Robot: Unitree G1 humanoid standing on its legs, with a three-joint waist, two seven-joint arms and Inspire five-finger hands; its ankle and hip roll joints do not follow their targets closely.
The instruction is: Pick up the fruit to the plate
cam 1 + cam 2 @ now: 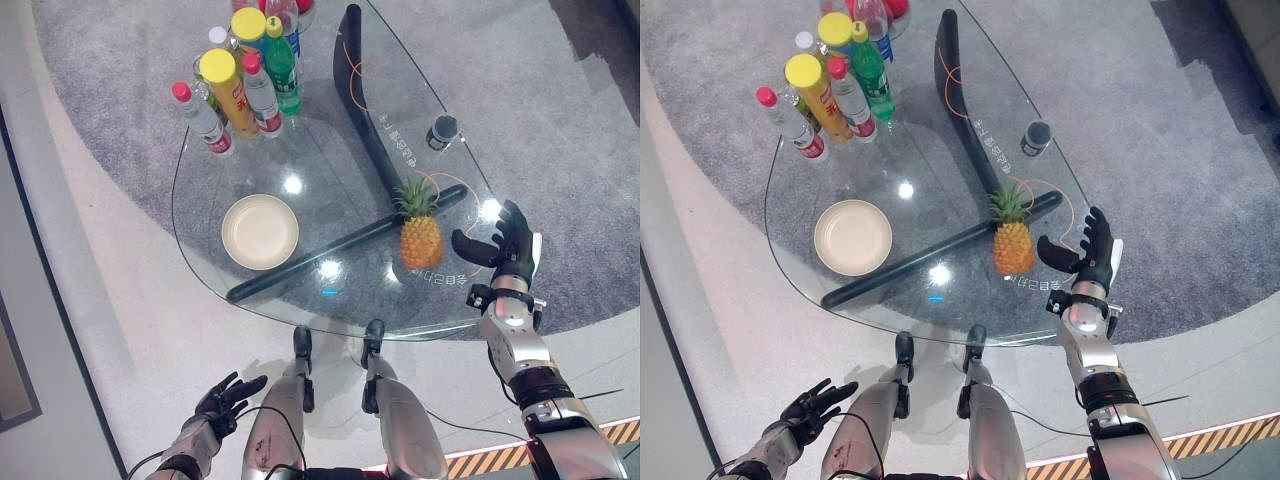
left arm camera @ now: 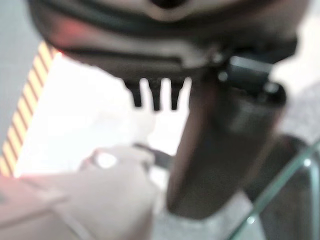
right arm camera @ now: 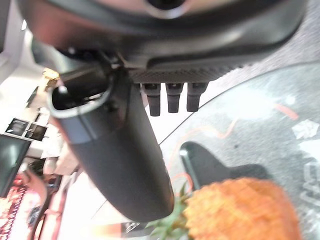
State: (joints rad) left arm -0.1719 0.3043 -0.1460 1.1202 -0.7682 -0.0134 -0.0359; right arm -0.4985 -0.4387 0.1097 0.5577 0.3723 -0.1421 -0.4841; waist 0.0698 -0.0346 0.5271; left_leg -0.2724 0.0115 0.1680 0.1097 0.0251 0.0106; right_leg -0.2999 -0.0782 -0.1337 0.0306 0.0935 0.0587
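The pineapple (image 1: 420, 238) lies on its side on the glass bench (image 1: 330, 190), its green crown pointing away from the robot, and it is not yet lifted. The cream plate (image 1: 260, 231) lies bare on the same bench, well apart from the pineapple on the robot's left of it, with the bench's dark frame showing through the glass between the two.

The right hand (image 1: 510, 250) hovers just beside the pineapple on its right, fingers (image 1: 514, 222) straight and spread, thumb reaching toward the fruit. A gap shows between thumb and pineapple, so the hand holds nothing. In the right wrist view the pineapple sits close past the thumb.

The left hand (image 1: 228, 398) hangs low, nearer the robot than the pineapple and below the bench edge, fingers loosely open and empty.

A cluster of bottles (image 1: 243, 82) stands beyond the plate, far from the pineapple.

By my reading the task is barely begun: the approach to the fruit looks nearly complete, but closing on it, lifting, carrying it across to the plate and setting it down all remain.
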